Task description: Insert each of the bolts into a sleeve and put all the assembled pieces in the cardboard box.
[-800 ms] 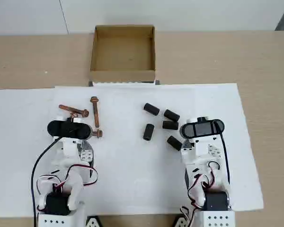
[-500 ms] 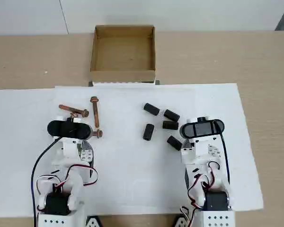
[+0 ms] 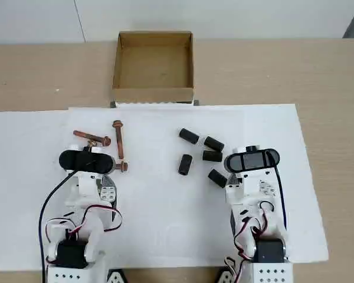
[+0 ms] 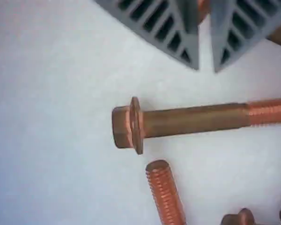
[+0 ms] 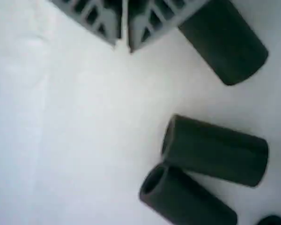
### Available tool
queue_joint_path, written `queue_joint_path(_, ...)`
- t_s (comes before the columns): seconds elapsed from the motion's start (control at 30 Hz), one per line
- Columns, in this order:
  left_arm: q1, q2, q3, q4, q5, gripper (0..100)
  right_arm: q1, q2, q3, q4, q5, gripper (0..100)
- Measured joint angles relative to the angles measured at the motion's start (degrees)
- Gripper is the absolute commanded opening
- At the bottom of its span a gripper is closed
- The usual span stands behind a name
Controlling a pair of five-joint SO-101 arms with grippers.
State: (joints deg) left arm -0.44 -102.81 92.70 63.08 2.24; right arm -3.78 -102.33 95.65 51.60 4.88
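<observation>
Comparing this moment with the earlier high views, we found no difference: both arms, the bolts and the sleeves lay exactly where they had been. The cardboard box (image 3: 154, 94) stood open at the far edge of the white paper sheet (image 3: 165, 212) on the tabletop (image 3: 324, 71), and we saw only its bare brown floor inside, with no bolt or sleeve in it. On the sheet before the left arm (image 3: 82, 197) lay the copper bolts (image 3: 118, 141), one lengthwise, others slanted beside it (image 3: 92, 138), and one head showing just by the arm (image 3: 122, 167). Five black sleeves (image 3: 184, 164) were scattered before the right arm (image 3: 255, 197), well apart from the bolts, none of them with a bolt inside. In the left wrist view the left hand (image 4: 205, 65) hung just above the sheet with its fingers drawn to a narrow slit; a sliver of copper showed in that slit, though we could not tell whether it was gripped, and one bolt (image 4: 187, 121) lay flat close by with another's threaded end (image 4: 166, 199) near its head. In the right wrist view the right hand (image 5: 123, 46) was all but closed and held nothing, one sleeve (image 5: 222, 40) lying just beside it and two more (image 5: 215, 150) touching each other farther off.
</observation>
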Motion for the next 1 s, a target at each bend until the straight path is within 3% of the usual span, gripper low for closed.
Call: queue_joint_path(1.0,0.79,0.0,0.0,0.0,-0.09,1,0.0,0.0,0.0,0.0,0.0,0.3)
